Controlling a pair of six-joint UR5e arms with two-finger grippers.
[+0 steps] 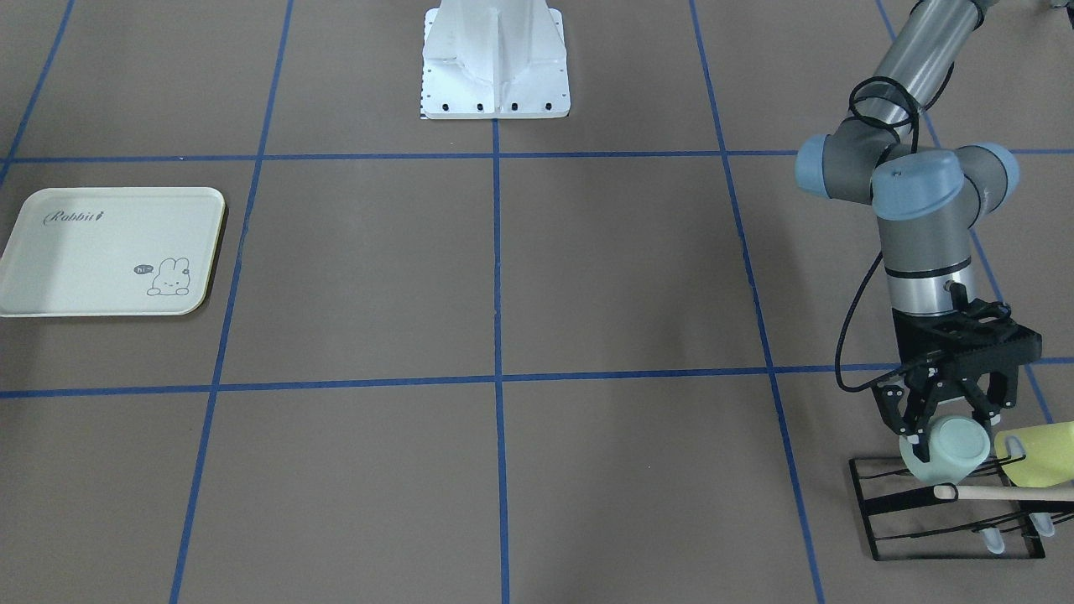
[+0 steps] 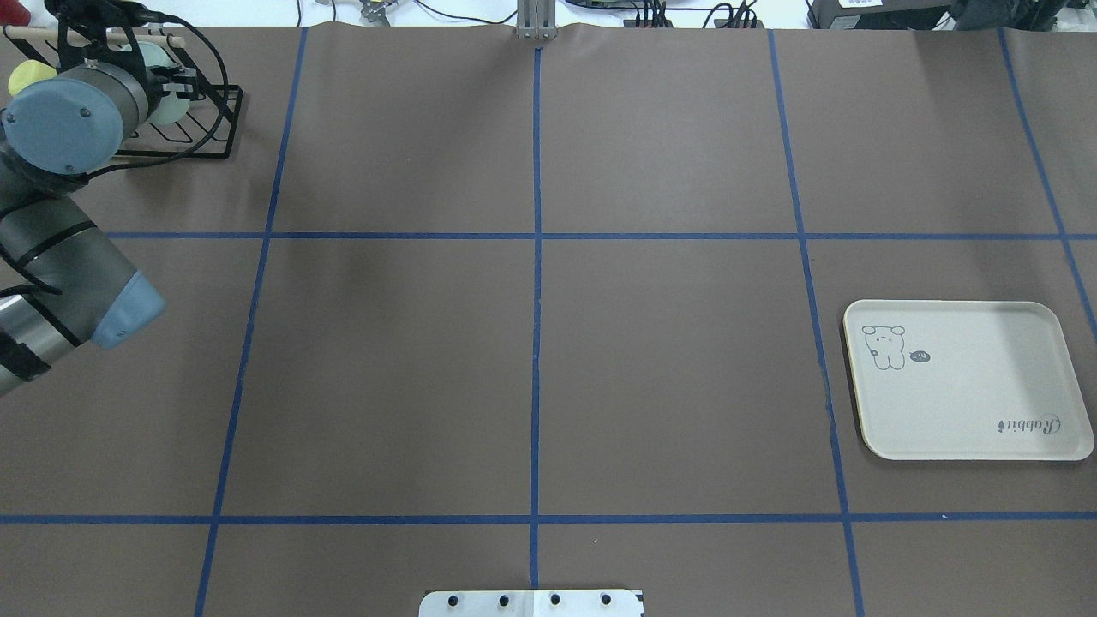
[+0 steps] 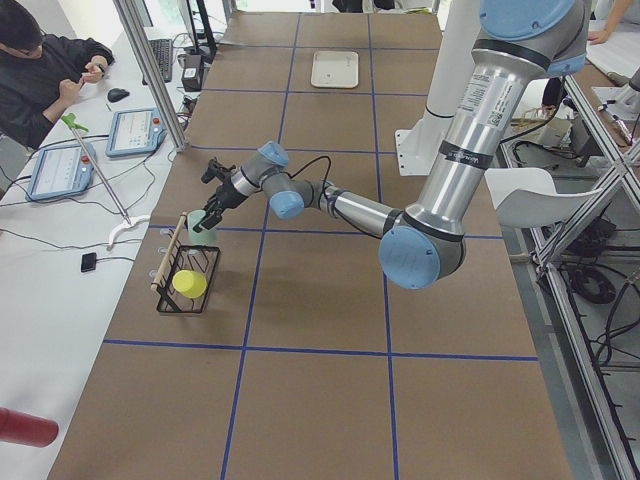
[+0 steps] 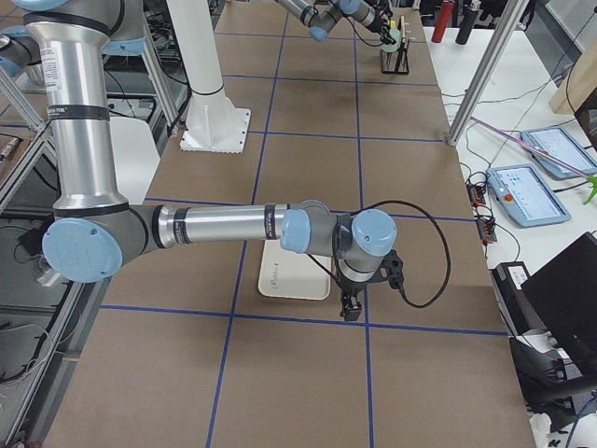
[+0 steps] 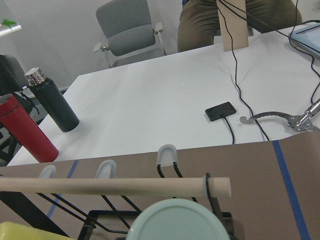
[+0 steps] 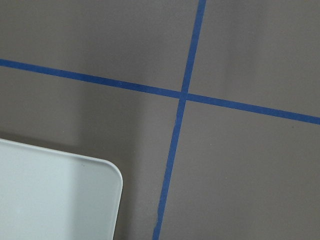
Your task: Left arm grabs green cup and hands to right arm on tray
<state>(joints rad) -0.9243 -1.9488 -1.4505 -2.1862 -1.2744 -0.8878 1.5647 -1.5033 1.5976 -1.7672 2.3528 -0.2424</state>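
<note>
The green cup [image 1: 956, 453] lies tilted on a black wire rack [image 1: 948, 520] at the table's far left corner, its base towards the front camera. My left gripper [image 1: 948, 426] reaches down over it with one finger on each side of the cup, shut on it. In the left wrist view the green cup's base [image 5: 175, 222] fills the bottom centre and no fingers show. The tray [image 2: 968, 411] lies bare on the right side. My right gripper [image 4: 352, 306] hangs by the tray's [image 4: 291, 280] edge; I cannot tell if it is open or shut. The tray's corner [image 6: 55, 200] shows in the right wrist view.
A brighter yellow-green cup [image 1: 1045, 453] rests on the same rack beside the green one. A wooden dowel [image 1: 1007, 493] runs along the rack's top. Beyond the table edge stand a red bottle [image 5: 22, 132] and a dark bottle [image 5: 52, 102]. A person [image 3: 45, 75] sits at the side desk.
</note>
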